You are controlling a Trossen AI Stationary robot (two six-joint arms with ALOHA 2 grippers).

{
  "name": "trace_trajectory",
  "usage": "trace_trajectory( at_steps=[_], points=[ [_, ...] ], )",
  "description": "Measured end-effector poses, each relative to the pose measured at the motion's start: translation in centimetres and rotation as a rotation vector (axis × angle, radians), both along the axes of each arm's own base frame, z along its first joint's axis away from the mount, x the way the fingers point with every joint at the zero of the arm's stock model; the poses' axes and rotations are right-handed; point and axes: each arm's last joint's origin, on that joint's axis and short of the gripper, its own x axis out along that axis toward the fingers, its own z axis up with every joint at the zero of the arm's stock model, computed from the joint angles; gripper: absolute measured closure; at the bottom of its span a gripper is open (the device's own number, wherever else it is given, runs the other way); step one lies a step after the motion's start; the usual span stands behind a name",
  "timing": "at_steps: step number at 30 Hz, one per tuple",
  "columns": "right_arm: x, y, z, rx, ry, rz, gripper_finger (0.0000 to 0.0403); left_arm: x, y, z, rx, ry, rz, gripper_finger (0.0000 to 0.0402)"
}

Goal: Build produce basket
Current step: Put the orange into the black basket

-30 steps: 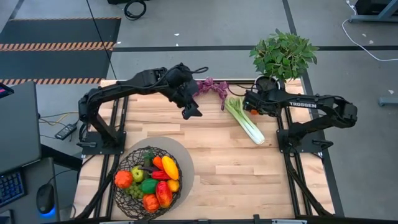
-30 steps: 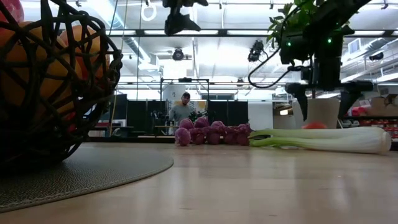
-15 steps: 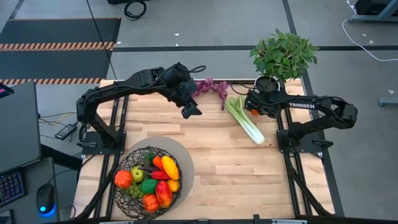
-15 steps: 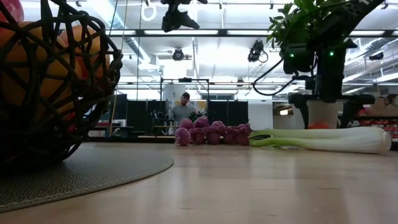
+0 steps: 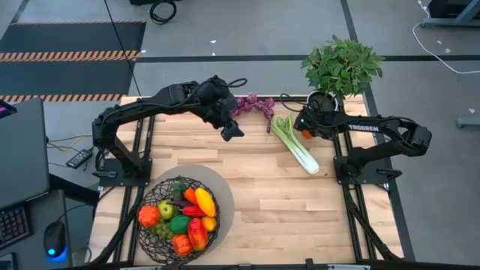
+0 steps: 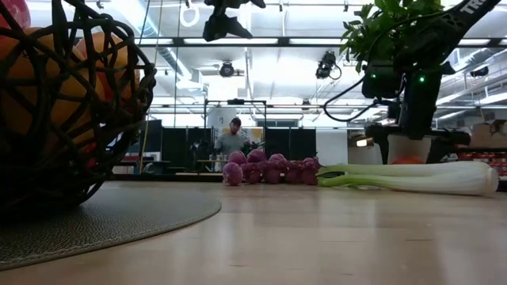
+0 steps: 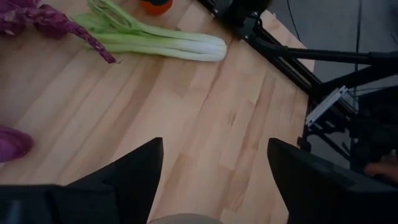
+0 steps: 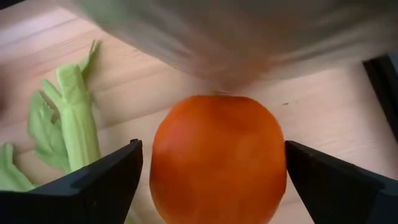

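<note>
The right gripper (image 8: 211, 168) sits low at the table's far right edge, its 2 fingers spread on either side of an orange tomato (image 8: 217, 158) without touching it, just beside the celery (image 5: 295, 145). The left gripper (image 7: 214, 165) hangs high with fingers apart, near the purple onions (image 5: 253, 103). The basket (image 5: 178, 219), full of produce, stands at the near left on a round mat (image 5: 222, 187).

One basket (image 5: 178, 219), one celery (image 5: 295, 146), one string of purple onions, one orange tomato (image 8: 218, 159), one potted plant (image 5: 341, 66), two arms.
</note>
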Motion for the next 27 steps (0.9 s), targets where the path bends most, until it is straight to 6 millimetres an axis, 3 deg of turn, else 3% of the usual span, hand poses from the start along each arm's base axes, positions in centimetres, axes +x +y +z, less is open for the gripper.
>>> trace_trajectory(
  at_steps=[11,18,27],
  points=[
    [0.2,-0.1,-0.3,0.019,0.031,0.075,0.0055,0.4,-0.5,0.2,0.058,-0.017,0.070,0.0109],
    [0.5,-0.4,-0.9,0.053,0.057,0.133,0.0058,1.5,-1.5,1.2,0.086,-0.142,0.092,0.0109],
    [1.8,-0.5,0.7,0.118,-0.137,0.208,0.0059,1.7,-2.1,1.4,0.180,-0.158,0.086,0.0109]
  ],
)
